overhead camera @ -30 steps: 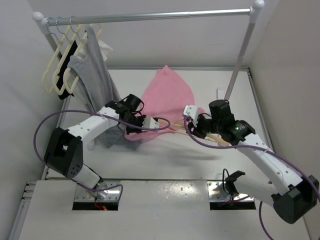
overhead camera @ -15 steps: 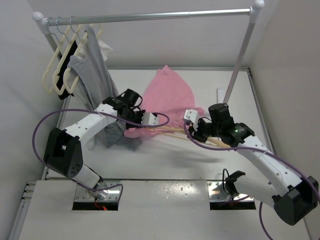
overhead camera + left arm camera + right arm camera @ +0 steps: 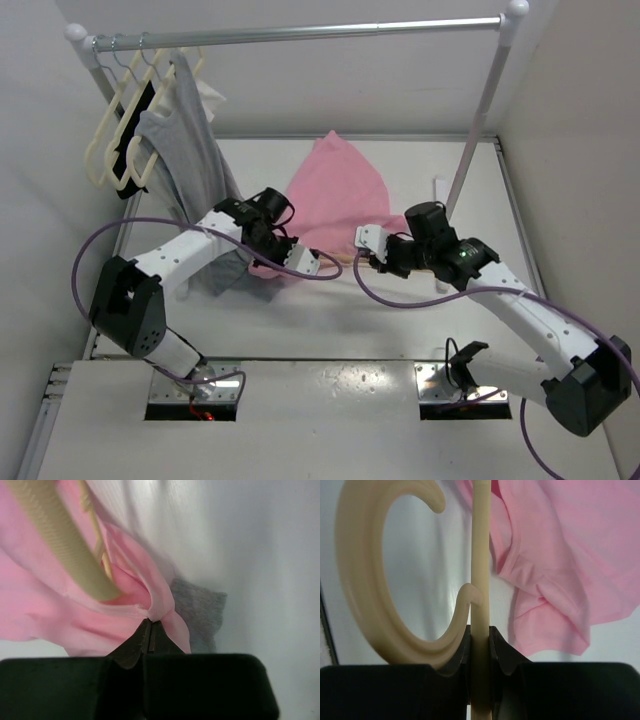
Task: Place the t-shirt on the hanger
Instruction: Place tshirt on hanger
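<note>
White table (image 3: 330, 320) below the rail: one pink t-shirt (image 3: 335, 190) lies at centre frame, its near hem pinched tight in my left gripper (image 3: 150, 631). My right gripper (image 3: 480, 637) clamps the one peach hanger (image 3: 480, 555) beside its hook. Its long arm points left into the cloth fold, with both grippers near.

I can't read any writing, number or sign anywhere. The t-shirt (image 3: 335, 185) shows plain pink cloth, the hanger (image 3: 480, 555) is bare plastic, and the gray garment (image 3: 185, 140) at the upper left of the overhead view has no legible mark either.
</note>
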You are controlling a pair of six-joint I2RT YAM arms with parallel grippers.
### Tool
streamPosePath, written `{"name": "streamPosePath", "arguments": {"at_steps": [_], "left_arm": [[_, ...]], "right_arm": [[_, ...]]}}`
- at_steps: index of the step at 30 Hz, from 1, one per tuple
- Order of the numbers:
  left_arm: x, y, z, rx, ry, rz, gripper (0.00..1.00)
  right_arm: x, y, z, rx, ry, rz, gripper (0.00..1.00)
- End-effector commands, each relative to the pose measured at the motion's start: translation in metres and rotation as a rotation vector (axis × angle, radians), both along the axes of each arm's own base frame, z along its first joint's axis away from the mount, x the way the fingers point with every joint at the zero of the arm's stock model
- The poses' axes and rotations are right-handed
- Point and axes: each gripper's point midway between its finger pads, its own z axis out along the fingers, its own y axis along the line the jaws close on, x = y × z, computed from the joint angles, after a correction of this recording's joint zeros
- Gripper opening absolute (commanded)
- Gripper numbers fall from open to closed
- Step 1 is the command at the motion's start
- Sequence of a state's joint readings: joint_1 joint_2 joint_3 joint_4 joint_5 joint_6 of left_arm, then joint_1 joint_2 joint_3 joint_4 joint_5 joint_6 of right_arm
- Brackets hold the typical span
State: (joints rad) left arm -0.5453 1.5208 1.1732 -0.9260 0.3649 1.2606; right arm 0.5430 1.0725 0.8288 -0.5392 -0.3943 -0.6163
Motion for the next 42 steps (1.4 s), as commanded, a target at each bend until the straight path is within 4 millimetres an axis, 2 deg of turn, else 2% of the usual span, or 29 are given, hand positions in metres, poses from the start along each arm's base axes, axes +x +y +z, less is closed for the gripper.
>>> {"name": "streamPosePath", "arguments": {"at_steps": [1, 4, 6, 9, 12, 14, 16, 18, 21, 22, 26, 31, 33, 35, 36, 37, 39, 41, 42], "left_arm": [[-0.002, -0.007, 0.006, 0.005, -0.016, -0.070, 0.00], [0.014, -0.016, 0.012, -0.015, -0.035, -0.006, 0.00], [0.029, -0.021, 0.022, -0.038, -0.082, 0.036, 0.00], [0.035, -0.015, 0.023, -0.038, -0.088, 0.076, 0.00], [0.047, -0.012, 0.034, -0.061, -0.109, 0.124, 0.00], [0.046, -0.021, 0.046, -0.118, -0.102, 0.125, 0.00], [0.051, -0.027, 0.065, -0.170, -0.120, 0.131, 0.00], [0.044, -0.037, 0.080, -0.235, -0.100, 0.099, 0.00], [0.028, -0.053, 0.104, -0.304, -0.058, 0.060, 0.00], [0.021, -0.057, 0.105, -0.302, -0.041, 0.054, 0.00], [-0.003, -0.062, 0.109, -0.288, -0.024, -0.027, 0.00], [-0.007, -0.063, 0.116, -0.300, -0.043, -0.042, 0.00], [-0.007, -0.074, 0.120, -0.320, -0.061, -0.047, 0.00], [-0.008, -0.085, 0.132, -0.350, -0.083, -0.061, 0.00], [-0.017, -0.093, 0.132, -0.352, -0.070, -0.082, 0.00], [-0.018, -0.099, 0.137, -0.363, -0.085, -0.088, 0.00], [-0.023, -0.111, 0.145, -0.377, -0.126, -0.124, 0.00], [-0.015, -0.110, 0.148, -0.355, -0.176, -0.106, 0.00], [-0.010, -0.109, 0.157, -0.357, -0.206, -0.096, 0.00]], "right_arm": [[0.021, 0.016, 0.029, -0.009, -0.159, 0.091, 0.00], [0.012, 0.030, 0.029, 0.024, -0.128, 0.152, 0.00], [0.005, 0.031, 0.016, 0.025, -0.097, 0.161, 0.00], [-0.001, 0.033, 0.015, 0.044, -0.097, 0.171, 0.00], [-0.005, 0.031, 0.008, 0.040, -0.078, 0.166, 0.00], [-0.011, 0.033, 0.000, 0.056, -0.038, 0.153, 0.00], [-0.011, 0.040, 0.003, 0.116, -0.032, 0.139, 0.00], [-0.014, 0.041, -0.001, 0.179, 0.002, 0.092, 0.00], [-0.008, 0.049, 0.009, 0.276, -0.040, 0.054, 0.00], [-0.002, 0.055, 0.019, 0.347, -0.025, -0.004, 0.00], [0.011, 0.055, 0.025, 0.421, -0.001, -0.129, 0.00], [0.014, 0.050, 0.025, 0.443, 0.013, -0.202, 0.00], [0.018, 0.052, 0.033, 0.479, 0.000, -0.220, 0.00], [0.019, 0.054, 0.032, 0.491, 0.019, -0.232, 0.00], [0.021, 0.055, 0.039, 0.500, 0.009, -0.229, 0.00], [0.021, 0.056, 0.036, 0.494, 0.016, -0.231, 0.00], [0.022, 0.058, 0.042, 0.505, 0.001, -0.211, 0.00], [0.020, 0.059, 0.042, 0.503, -0.004, -0.194, 0.00], [0.019, 0.058, 0.039, 0.488, 0.000, -0.192, 0.00]]}}
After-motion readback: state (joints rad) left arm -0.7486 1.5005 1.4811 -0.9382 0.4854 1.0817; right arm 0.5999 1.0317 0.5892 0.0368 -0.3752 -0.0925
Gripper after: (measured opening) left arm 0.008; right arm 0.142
